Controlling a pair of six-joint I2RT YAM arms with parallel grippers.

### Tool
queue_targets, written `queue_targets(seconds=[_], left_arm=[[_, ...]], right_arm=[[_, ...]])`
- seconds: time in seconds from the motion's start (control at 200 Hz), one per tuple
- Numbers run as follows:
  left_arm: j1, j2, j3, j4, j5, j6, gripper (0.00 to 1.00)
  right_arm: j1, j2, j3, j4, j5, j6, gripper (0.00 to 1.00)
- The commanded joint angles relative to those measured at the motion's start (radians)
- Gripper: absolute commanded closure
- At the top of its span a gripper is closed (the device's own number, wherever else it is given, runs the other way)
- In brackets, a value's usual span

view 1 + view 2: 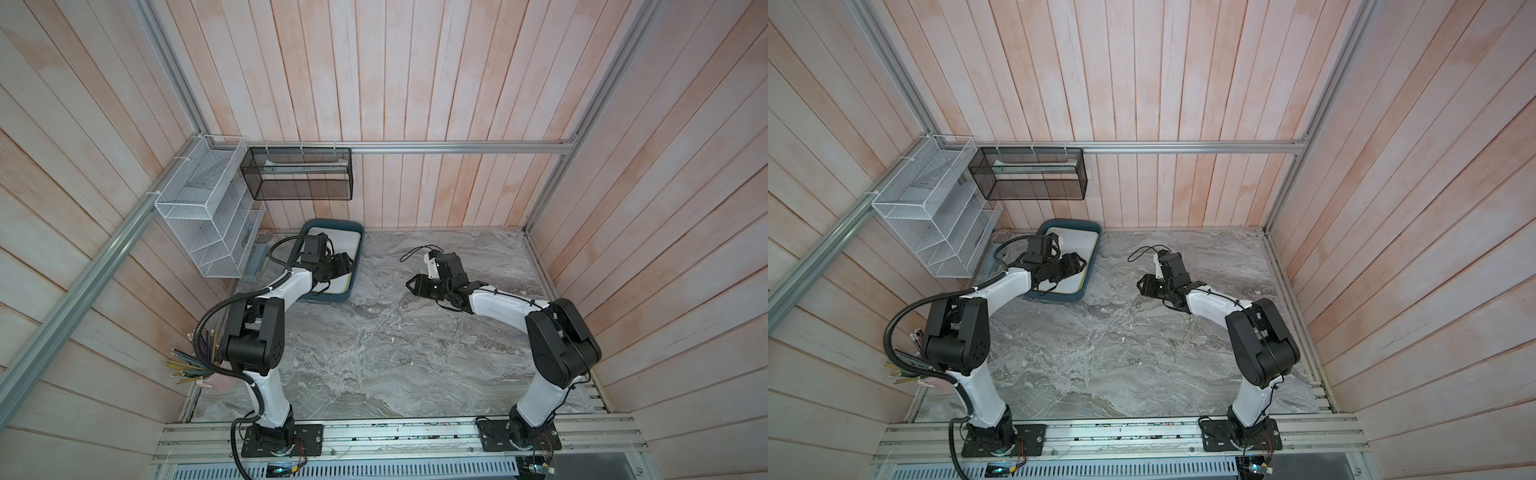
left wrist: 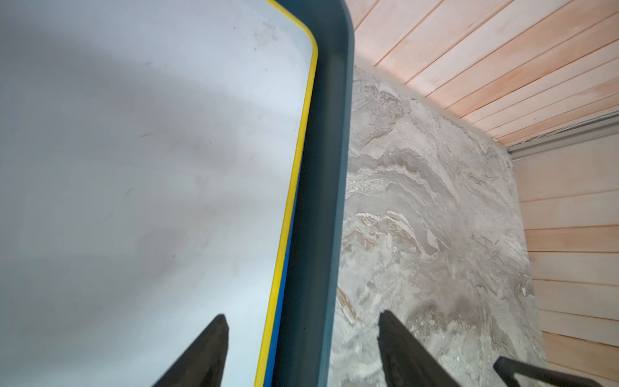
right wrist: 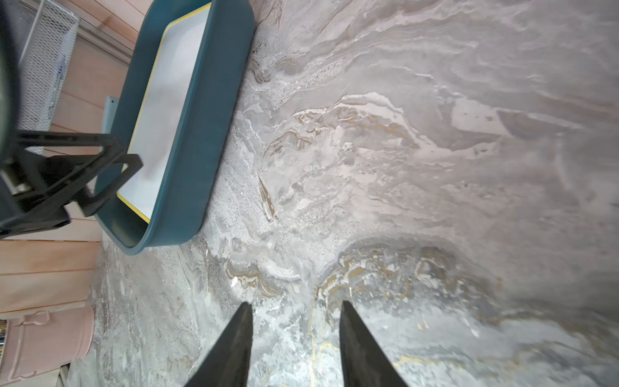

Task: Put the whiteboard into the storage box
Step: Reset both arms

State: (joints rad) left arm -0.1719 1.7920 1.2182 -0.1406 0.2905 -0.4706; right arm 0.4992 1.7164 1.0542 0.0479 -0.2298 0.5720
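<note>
Whiteboard [image 2: 150,167] lying flat inside storage box [image 2: 321,201], yellow edge sitting just within box wall; blue edge peeking out beneath it, owner unclear; placing looking done. Left pincer [image 2: 301,316] hovering above box rim, spread, gripping nothing; one finger over board, other over table [image 3: 435,167] outside box. Right pincer [image 3: 296,303] hanging over table well apart from box, parted, empty. Remaining, by judgement: only pulling left arm clear of box.

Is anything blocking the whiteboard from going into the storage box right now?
Nothing visible does. The whiteboard, yellow-edged, already lies inside the storage box, within its walls. The left gripper hangs open over the box's wall, holding nothing.
</note>
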Motion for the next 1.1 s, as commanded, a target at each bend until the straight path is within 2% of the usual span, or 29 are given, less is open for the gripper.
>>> queue_targets(seconds=[0.0, 0.19, 0.36, 0.435, 0.56, 0.63, 0.7, 0.75, 0.775, 0.8, 0.845, 0.955, 1.095], left_arm=[[-0.001, -0.100, -0.098, 0.152, -0.068, 0.033, 0.27], [0.000, -0.235, -0.247, 0.234, -0.152, 0.067, 0.27], [0.003, -0.351, -0.384, 0.337, -0.252, 0.079, 0.25], [0.003, -0.390, -0.431, 0.368, -0.293, 0.093, 0.25], [0.004, -0.420, -0.451, 0.341, -0.363, 0.096, 0.24], [0.005, -0.429, -0.459, 0.327, -0.411, 0.087, 0.21], [0.010, -0.441, -0.458, 0.282, -0.440, 0.083, 0.11], [0.011, -0.454, -0.465, 0.266, -0.445, 0.084, 0.06], [0.012, -0.462, -0.474, 0.267, -0.448, 0.083, 0.01], [0.014, -0.469, -0.481, 0.269, -0.450, 0.081, 0.00], [0.017, -0.479, -0.493, 0.270, -0.449, 0.078, 0.00], [0.031, -0.486, -0.510, 0.255, -0.486, 0.054, 0.00], [0.070, -0.490, -0.550, 0.275, -0.563, 0.009, 0.00]], right_arm=[[-0.020, -0.102, -0.028, -0.080, 0.127, -0.112, 0.56], [-0.106, -0.299, -0.122, -0.129, 0.329, -0.195, 0.56], [-0.233, -0.563, -0.348, 0.088, 0.497, -0.261, 0.54], [-0.311, -0.651, -0.434, 0.166, 0.572, -0.247, 0.51], [-0.478, -0.743, -0.563, 0.277, 0.571, -0.185, 0.46], [-0.563, -0.759, -0.617, 0.326, 0.524, -0.162, 0.44], [-0.611, -0.755, -0.658, 0.371, 0.523, -0.162, 0.42], [-0.627, -0.747, -0.687, 0.412, 0.545, -0.169, 0.37], [-0.631, -0.742, -0.701, 0.436, 0.565, -0.170, 0.33], [-0.631, -0.735, -0.718, 0.462, 0.584, -0.170, 0.18], [-0.634, -0.722, -0.747, 0.511, 0.606, -0.169, 0.02], [-0.635, -0.652, -0.801, 0.662, 0.624, -0.199, 0.02], [-0.636, -0.542, -0.860, 0.906, 0.576, -0.276, 0.02]])
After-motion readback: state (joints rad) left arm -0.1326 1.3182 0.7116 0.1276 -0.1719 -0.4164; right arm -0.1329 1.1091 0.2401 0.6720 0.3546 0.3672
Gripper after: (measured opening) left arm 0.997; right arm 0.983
